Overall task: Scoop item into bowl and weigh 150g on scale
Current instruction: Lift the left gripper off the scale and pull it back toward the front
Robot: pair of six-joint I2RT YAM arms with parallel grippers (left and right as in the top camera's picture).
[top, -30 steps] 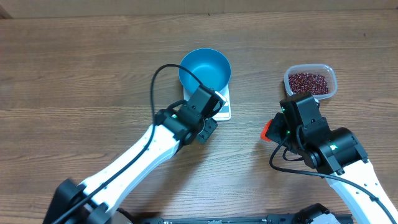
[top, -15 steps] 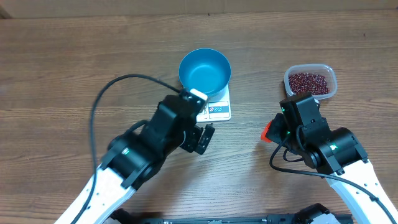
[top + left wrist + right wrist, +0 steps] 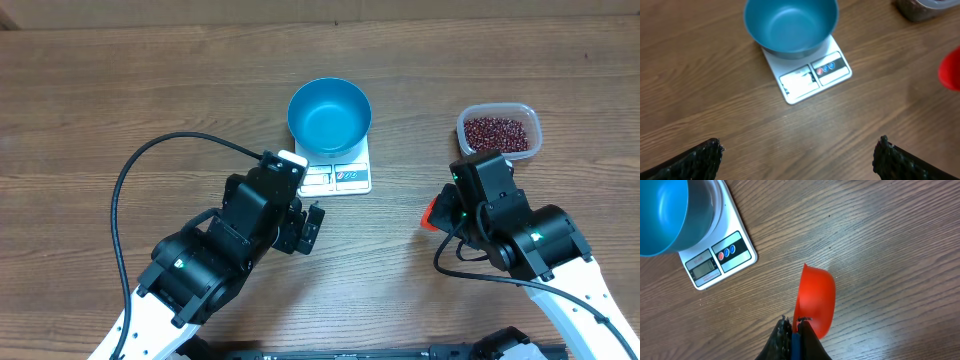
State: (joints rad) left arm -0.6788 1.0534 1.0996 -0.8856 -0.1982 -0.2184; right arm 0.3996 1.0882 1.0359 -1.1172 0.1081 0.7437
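We see bowl (image 3: 329,115) empty on scale (image 3: 340,177) near table (image 3: 120,90) far edge; beans (image 3: 495,131) all in tub (image 3: 536,136) toward right edge. Our left gripper (image 3: 797,160) gapes, empty; right gripper (image 3: 794,327) clamps scoop (image 3: 815,300). 0 scooped yet.

I've got a bright blue bowl (image 3: 330,115) and a white scale (image 3: 345,178), whose front strip shows a pale grey display beside a black panel with 1 red and 2 blue dots. The beans (image 3: 497,131) are dark maroon in a clear container (image 3: 530,118), the scoop (image 3: 816,302) is solid orange-red, and the table (image 3: 120,100) is brown with streaky wood grain. The left arm (image 3: 190,270) and right arm (image 3: 545,245) are white with black housings and black cables (image 3: 120,190), and the left gripper (image 3: 799,141) has rough matte-black fingers (image 3: 697,160).
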